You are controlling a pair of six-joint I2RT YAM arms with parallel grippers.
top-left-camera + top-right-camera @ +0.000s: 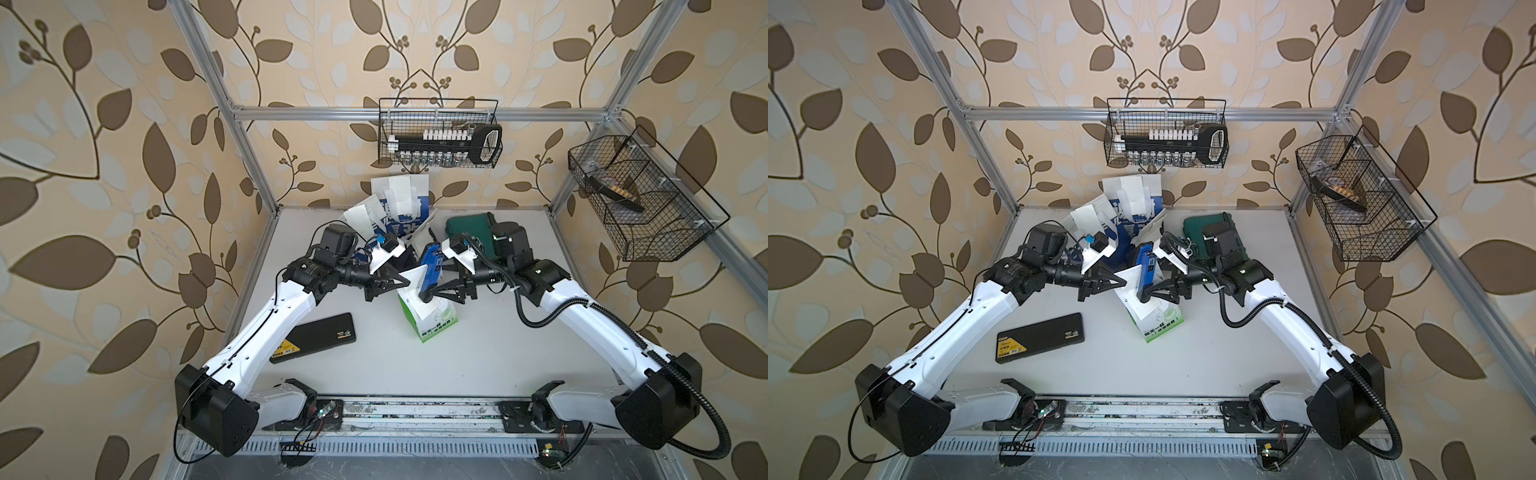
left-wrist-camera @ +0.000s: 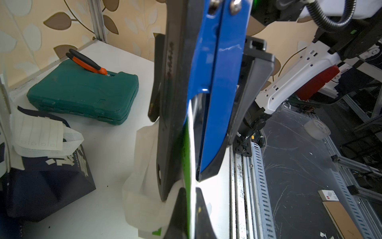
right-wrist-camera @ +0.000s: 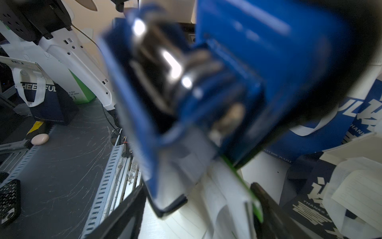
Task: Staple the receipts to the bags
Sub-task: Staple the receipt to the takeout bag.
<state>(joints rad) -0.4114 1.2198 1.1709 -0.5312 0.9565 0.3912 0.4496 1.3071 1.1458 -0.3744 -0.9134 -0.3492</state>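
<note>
Green case (image 1: 465, 226) behind stapler (image 1: 431, 266) and bag (image 1: 434, 318)

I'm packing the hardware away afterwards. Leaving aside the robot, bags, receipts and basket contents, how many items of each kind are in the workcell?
Cases: 2, a green plastic case and a flat black case with a yellow label.
Black wire baskets: 2, the back basket and the side basket.
Staplers: 1, a blue stapler.
Pliers: 1, orange-and-black pliers.
Total: 6.
</note>
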